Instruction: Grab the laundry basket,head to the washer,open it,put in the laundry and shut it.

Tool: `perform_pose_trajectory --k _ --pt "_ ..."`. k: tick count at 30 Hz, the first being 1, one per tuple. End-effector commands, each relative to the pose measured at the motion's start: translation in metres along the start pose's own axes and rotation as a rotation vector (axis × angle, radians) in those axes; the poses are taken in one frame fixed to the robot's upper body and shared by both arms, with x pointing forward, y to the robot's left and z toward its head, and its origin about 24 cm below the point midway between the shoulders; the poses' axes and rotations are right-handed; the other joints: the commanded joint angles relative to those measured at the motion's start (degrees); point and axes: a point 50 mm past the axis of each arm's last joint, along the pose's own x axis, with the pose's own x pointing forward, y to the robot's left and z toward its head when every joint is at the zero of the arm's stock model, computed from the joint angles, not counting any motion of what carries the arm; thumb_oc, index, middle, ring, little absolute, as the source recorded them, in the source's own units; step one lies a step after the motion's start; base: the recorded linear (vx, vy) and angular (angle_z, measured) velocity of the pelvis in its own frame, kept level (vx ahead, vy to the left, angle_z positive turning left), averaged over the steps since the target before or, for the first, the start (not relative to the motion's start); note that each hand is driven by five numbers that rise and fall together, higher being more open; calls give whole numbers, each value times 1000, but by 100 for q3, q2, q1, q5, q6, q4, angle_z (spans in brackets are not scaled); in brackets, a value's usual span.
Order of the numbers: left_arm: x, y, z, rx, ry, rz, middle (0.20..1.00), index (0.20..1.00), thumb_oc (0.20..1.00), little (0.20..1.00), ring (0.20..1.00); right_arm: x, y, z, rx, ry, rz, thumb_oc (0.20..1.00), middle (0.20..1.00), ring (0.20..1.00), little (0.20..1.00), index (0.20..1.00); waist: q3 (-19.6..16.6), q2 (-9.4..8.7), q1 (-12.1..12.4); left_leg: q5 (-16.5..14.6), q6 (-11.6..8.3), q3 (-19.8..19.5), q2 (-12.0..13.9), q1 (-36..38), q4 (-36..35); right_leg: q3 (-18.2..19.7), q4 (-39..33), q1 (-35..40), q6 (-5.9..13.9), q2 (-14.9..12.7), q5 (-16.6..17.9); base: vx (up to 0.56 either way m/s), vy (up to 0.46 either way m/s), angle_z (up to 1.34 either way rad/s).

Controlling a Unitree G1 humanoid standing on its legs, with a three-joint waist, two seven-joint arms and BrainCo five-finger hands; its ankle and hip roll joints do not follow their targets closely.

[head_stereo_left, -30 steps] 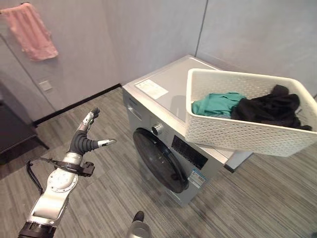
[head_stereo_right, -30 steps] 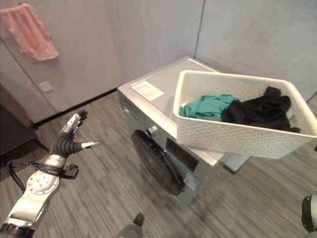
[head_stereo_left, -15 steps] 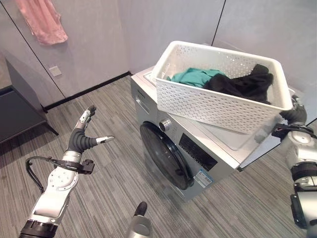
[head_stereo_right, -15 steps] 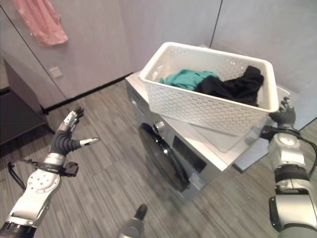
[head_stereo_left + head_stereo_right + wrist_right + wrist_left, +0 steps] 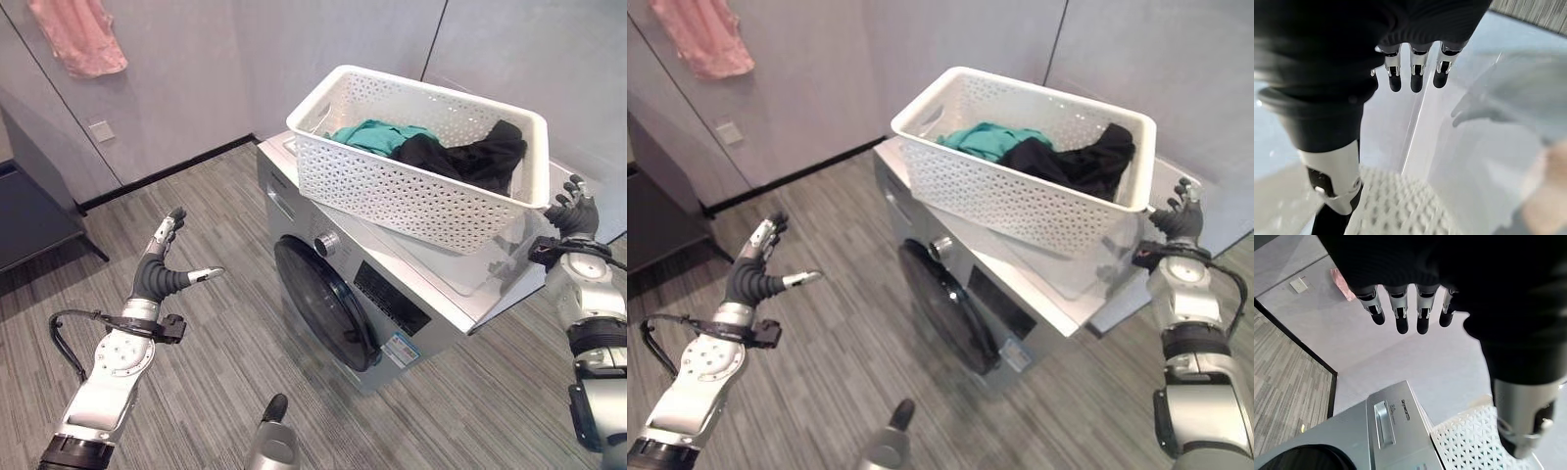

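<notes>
The white perforated laundry basket rests on top of the silver washer, slightly askew. Inside lie a teal cloth and a black cloth. The washer's round dark door is closed. My right hand hovers just off the basket's right end, fingers straight and spread, holding nothing. My left hand is raised over the floor left of the washer, open and empty, with its fingers straight. The washer's top and a corner of the basket lie beyond them.
Grey walls stand close behind and to the right of the washer. A pink cloth hangs on the left wall above a socket. A dark low cabinet stands at the far left. Grey plank floor stretches in front of the washer.
The camera has swung, shifting the whole picture. My right hand, tight against the basket's right end half a second ago, now stands a little apart from it. My left hand is unchanged.
</notes>
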Motion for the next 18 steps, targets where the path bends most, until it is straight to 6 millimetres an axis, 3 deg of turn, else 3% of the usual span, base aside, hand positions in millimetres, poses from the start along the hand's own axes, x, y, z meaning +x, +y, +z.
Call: perform_pose_trajectory --k 1,6,10,11,13,15,16,18 --pt "5 11 17 -3 -88 43 1000 1000 1000 1000 1000 6 -7 41 -39 -159 -38 1000 1000 1000 1000 1000 -205 -169 -36 -37 176 -91 70 -362 166 254 117 266 -199 -106 -744 6 -2 -20" --pt "1 22 14 64 -72 52 1000 1000 1000 1000 1000 0 -39 33 -71 -137 -112 1000 1000 1000 1000 1000 -252 -164 -172 -68 165 -13 129 -304 170 309 135 285 -208 -84 -773 10 -4 -9" --pt "-10 28 13 95 -64 33 1000 1000 1000 1000 1000 -23 -77 11 -119 -121 -187 1000 1000 1000 1000 1000 -264 -148 -368 -105 164 60 219 -236 172 420 141 271 -207 -54 -797 -9 -10 -13" --pt "-10 28 13 96 -63 29 1000 1000 1000 1000 1000 -24 -78 10 -119 -118 -189 1000 1000 1000 1000 1000 -273 -155 -353 -105 163 59 222 -233 170 420 141 273 -208 -52 -798 -20 -19 -22" --pt "-17 30 13 66 -59 23 1000 1000 1000 1000 1000 -44 -97 0 -168 -128 -225 1000 1000 1000 1000 1000 -265 -148 -479 -100 153 99 259 -210 155 452 139 266 -207 -34 -802 -30 -15 -17" --pt "-21 31 11 56 -47 22 1000 1000 1000 1000 1000 -53 -105 -5 -187 -121 -240 1000 1000 1000 1000 1000 -263 -149 -521 -96 154 101 271 -207 147 474 140 259 -211 -28 -805 -27 -15 -9" --pt "-33 30 4 36 -3 8 1000 1000 1000 1000 1000 -74 -116 -22 -225 -89 -260 1000 1000 1000 1000 1000 -249 -150 -592 -86 152 111 288 -216 143 506 131 246 -218 -13 -804 -50 -28 -11" --pt "-43 24 -9 10 60 -18 1000 1000 1000 1000 1000 -94 -113 -47 -255 -21 -233 1000 1000 1000 1000 1000 -225 -136 -677 -65 152 110 308 -217 123 521 127 238 -232 1 -810 -60 -32 -6"
